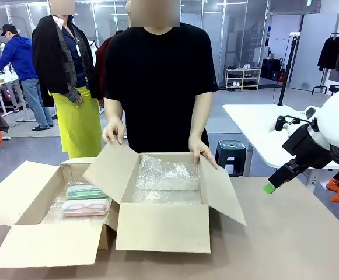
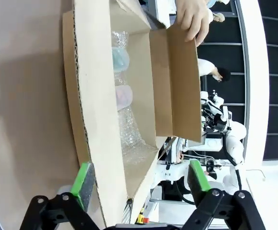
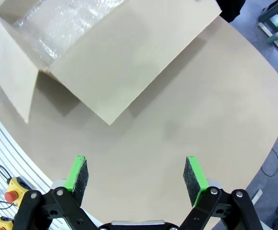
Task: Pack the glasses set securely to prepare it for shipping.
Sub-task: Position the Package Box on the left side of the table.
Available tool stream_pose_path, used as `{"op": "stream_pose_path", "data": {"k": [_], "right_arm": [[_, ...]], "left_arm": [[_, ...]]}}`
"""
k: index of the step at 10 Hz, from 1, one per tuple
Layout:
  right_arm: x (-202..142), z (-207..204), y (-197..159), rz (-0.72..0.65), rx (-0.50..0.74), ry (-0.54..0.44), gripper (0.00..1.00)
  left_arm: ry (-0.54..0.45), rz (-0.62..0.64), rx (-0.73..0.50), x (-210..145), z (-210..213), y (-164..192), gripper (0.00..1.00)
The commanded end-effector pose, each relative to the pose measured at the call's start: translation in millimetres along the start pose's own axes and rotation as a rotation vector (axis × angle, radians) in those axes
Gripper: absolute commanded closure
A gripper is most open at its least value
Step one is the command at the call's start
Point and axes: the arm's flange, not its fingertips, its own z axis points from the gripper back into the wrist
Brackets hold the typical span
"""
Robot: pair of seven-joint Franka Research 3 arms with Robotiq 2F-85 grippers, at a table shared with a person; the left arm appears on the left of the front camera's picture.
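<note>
The mint green glasses case point(image 1: 85, 191) and the pale pink glasses case point(image 1: 86, 206) lie side by side on bubble wrap inside the left cardboard box point(image 1: 17, 192). The left wrist view looks into that box, where the mint case point(image 2: 121, 60) and pink case point(image 2: 124, 96) show past a flap. My left gripper point(image 2: 141, 179) is open and holds nothing, hovering by the box's edge. My right gripper point(image 1: 269, 188) hangs above the table right of the middle box. In its wrist view the right gripper point(image 3: 136, 175) is open over bare tabletop.
A larger open cardboard box point(image 1: 163, 224) lined with bubble wrap point(image 1: 166, 181) stands mid-table. A person at the far side holds its flaps with both hands point(image 1: 114, 131) point(image 1: 202, 153). Its right flap point(image 3: 124, 57) spreads toward my right gripper. Brown tabletop point(image 1: 297, 233) stretches to the right.
</note>
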Motion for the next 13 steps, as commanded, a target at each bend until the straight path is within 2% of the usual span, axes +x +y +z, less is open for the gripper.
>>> {"op": "stream_pose_path", "data": {"k": [1,4,6,8,9,10,13], "right_arm": [[0.1,1.2,1.4,0.001,-0.008,-0.002,0.00],[0.1,1.2,1.4,0.001,-0.008,-0.002,0.00],[0.1,1.2,1.4,0.001,-0.008,-0.002,0.00],[0.1,1.2,1.4,0.001,-0.008,-0.002,0.00],[0.1,1.2,1.4,0.001,-0.008,-0.002,0.00],[0.1,1.2,1.4,0.001,-0.008,-0.002,0.00],[0.1,1.2,1.4,0.001,-0.008,-0.002,0.00]], "left_arm": [[-0.046,-0.061,0.049,-24.8,-1.5,-19.8,0.00],[-0.072,-0.247,0.105,-67.6,1.6,-76.5,0.00],[-0.091,-0.315,0.205,-72.8,-14.7,-103.2,0.00],[-0.053,-0.418,0.297,-81.8,-47.9,-144.9,0.00],[-0.066,-0.451,0.339,-85.8,-66.9,-164.6,0.00],[-0.072,-0.496,0.420,-90.7,-87.9,-181.0,0.00],[-0.002,-0.690,0.615,-117.6,-143.3,-228.2,0.00]]}}
